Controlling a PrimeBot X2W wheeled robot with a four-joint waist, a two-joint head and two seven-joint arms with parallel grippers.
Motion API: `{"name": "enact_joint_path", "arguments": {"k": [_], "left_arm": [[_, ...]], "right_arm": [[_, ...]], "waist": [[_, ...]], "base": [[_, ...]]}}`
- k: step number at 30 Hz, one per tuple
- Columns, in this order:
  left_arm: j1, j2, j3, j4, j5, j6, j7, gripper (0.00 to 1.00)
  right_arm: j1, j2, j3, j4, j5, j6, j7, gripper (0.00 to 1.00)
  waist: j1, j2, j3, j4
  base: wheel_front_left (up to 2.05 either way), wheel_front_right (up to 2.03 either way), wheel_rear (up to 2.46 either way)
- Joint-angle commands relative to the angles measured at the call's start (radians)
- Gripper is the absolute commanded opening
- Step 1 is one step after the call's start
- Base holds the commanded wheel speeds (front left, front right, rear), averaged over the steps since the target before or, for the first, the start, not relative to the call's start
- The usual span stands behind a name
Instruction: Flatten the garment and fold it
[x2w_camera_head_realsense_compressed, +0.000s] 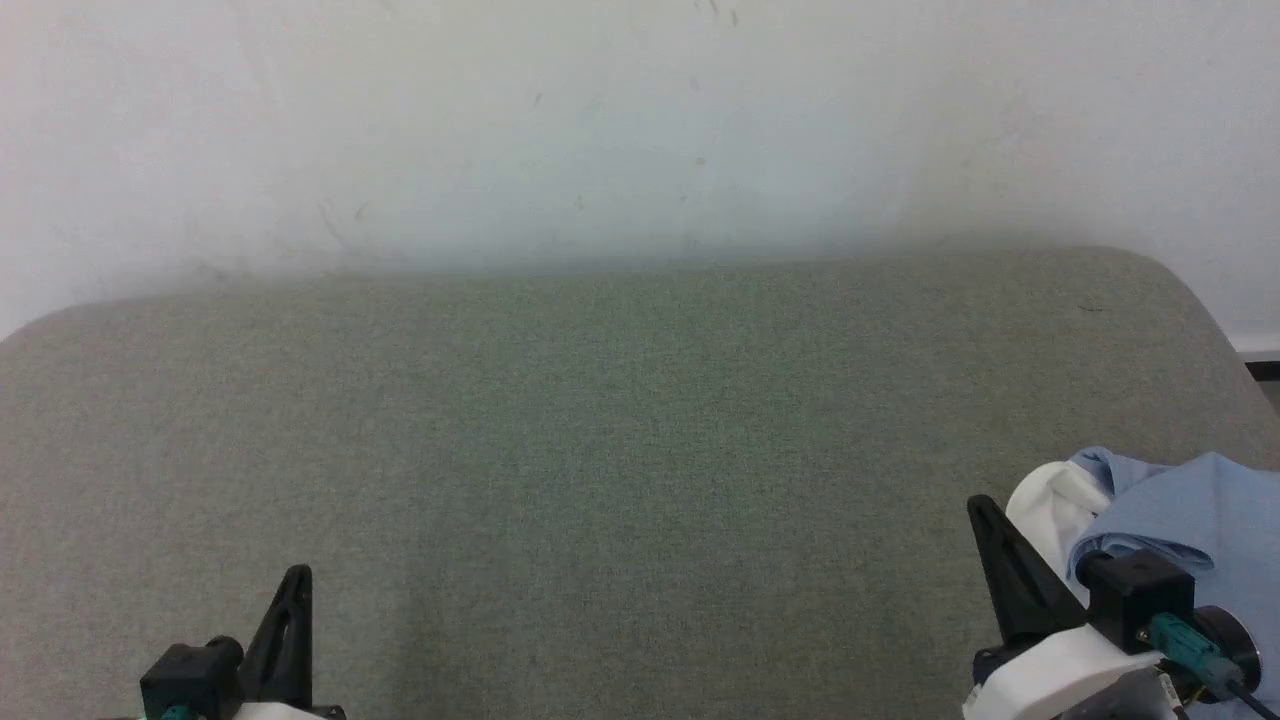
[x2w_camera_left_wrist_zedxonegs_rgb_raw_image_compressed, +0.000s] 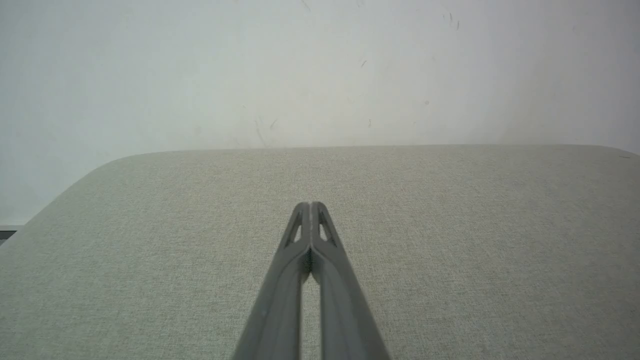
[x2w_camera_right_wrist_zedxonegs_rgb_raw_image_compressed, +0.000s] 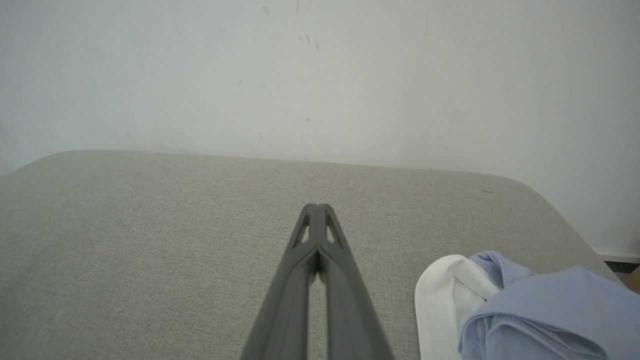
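The garment, a light blue shirt with a white collar, lies crumpled at the lower right of the grey-green padded surface. In the right wrist view the garment bunches just right of my right gripper, whose fingers meet at the tips with nothing between them. In the head view the right gripper stands just left of the collar, apart from it. My left gripper is shut and empty above bare fabric; it pokes up at the lower left in the head view.
A white wall rises directly behind the padded surface. The surface has rounded far corners, and its right edge drops off near a dark strip of floor.
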Motion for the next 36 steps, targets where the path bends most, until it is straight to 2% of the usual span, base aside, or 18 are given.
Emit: {"name": "enact_joint_path", "arguments": {"k": [1, 36], "left_arm": [[-0.020, -0.011, 0.008, -0.006, 0.017, -0.007, 0.008, 0.00], [-0.072, -0.092, 0.023, -0.034, 0.114, -0.017, 0.079, 0.00]], "right_arm": [[-0.013, 0.001, -0.002, 0.004, -0.009, 0.000, 0.000, 0.00], [-0.056, 0.003, -0.016, 0.029, -0.041, 0.000, 0.000, 0.00]], "waist": [[-0.0001, -0.0001, 0.001, 0.000], [-0.0001, -0.0001, 0.016, 0.010]], "base": [[0.00, 0.00, 0.00], [0.00, 0.00, 0.00]]}}
